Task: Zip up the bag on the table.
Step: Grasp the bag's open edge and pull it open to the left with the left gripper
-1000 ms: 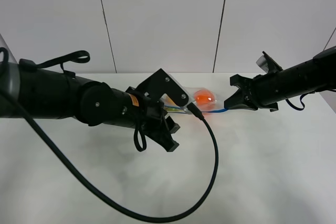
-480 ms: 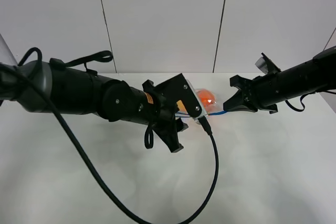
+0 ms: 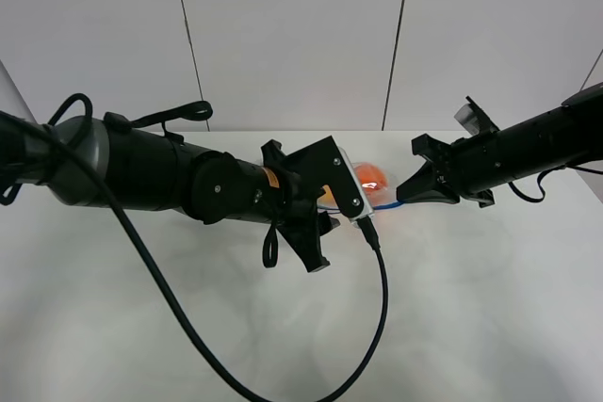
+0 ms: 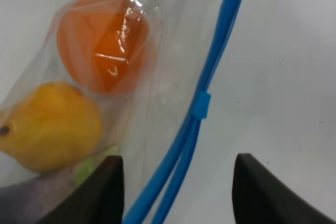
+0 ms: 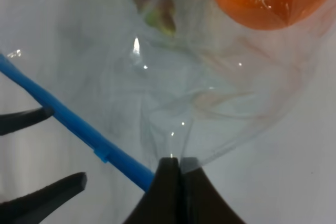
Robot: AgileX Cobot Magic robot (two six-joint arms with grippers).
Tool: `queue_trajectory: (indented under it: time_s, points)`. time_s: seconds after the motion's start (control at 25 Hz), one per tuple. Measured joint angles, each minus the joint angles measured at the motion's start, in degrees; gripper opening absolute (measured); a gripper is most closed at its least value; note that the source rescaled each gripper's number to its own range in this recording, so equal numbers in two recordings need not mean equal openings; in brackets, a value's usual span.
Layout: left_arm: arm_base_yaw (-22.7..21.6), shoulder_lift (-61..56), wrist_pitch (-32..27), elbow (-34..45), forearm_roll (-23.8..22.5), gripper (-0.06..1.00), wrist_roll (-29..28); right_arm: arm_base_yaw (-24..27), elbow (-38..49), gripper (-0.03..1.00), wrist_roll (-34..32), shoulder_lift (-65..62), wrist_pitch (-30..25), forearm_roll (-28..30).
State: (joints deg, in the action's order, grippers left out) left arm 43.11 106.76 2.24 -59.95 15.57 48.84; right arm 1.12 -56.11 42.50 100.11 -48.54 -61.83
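Where the surface [image 3: 471, 308] nears its far edge, about midway along, the bag [image 3: 372, 179] is found; it is judged light, soft and slippery, with fruit [image 4: 102, 43] inside likely to shift. Its clear film is pinched by the closed right pincer [image 5: 176, 169] just beside the zipper strip [image 4: 212, 72]. The left pincer [image 4: 178, 187] is spread wide astride the strip. The slider [image 4: 200, 105] is judged the place to be gripped.

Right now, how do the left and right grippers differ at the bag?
The left gripper is open; the right gripper is shut. The left gripper holds nothing, the blue zipper strip running between its jaws; the right gripper pinches the clear plastic edge of the bag beside that strip. Both are black.
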Motion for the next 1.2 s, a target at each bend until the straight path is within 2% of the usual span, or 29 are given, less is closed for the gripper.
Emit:
queue_trajectory:
  time_s: [0.36,1.2]
  points:
    - [0.00,0.00,1.85,0.00,0.00,1.00,0.59,0.00,0.00,0.00,2.58,0.00,-4.85,-3.52]
    - [0.00,1.08,5.03,0.00,0.00,1.00,0.98,0.00,0.00,0.00,4.06,0.00,-5.71,-4.59]
